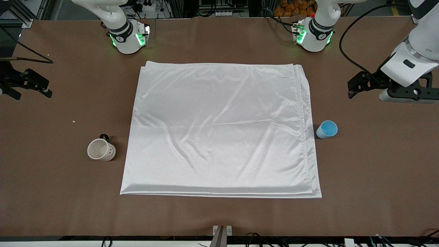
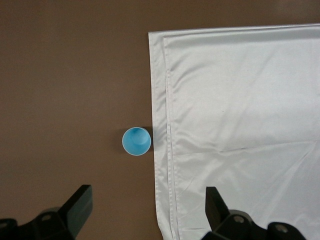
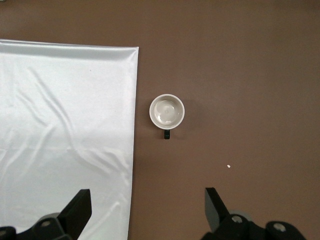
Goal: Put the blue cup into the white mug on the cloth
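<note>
One blue cup (image 1: 327, 129): small, smooth light-blue plastic, tapered and handleless, upright with its mouth open. Stands on the bare table just beside the cloth's edge at the left arm's end; touching the edge or just clear of it, cannot tell. Seen from straight above in the left wrist view (image 2: 136, 141), only rim and inner floor showing.

One white mug (image 1: 101, 150): round, off-white, glazed ceramic, upright, with a small dark handle and faint smiley marks on its side. Sits on the table near the cloth's edge at the right arm's end, apart from it, a little nearer the front camera than the cup. Empty and pale inside from above (image 3: 167, 111); face marks hidden in that view.

One cloth (image 1: 219, 127): large white rectangle, glossy like satin, folded in layers with stacked hems along the cup's side and soft creases across it. Lies flat mid-table, between cup and mug, nothing on it. Cut off by the frame in both wrist views (image 2: 240, 130) (image 3: 65, 135).

One table (image 1: 219, 216): matte brown, with two tiny pale specks toward the right arm's end.

Two grippers. Left gripper (image 2: 145, 207) over bare table near the cup, black fingers spread wide, nothing held. Right gripper (image 3: 147, 207) over the table by the mug's end, likewise wide open and empty; mostly cut off at the front view's edge (image 1: 29, 84).
</note>
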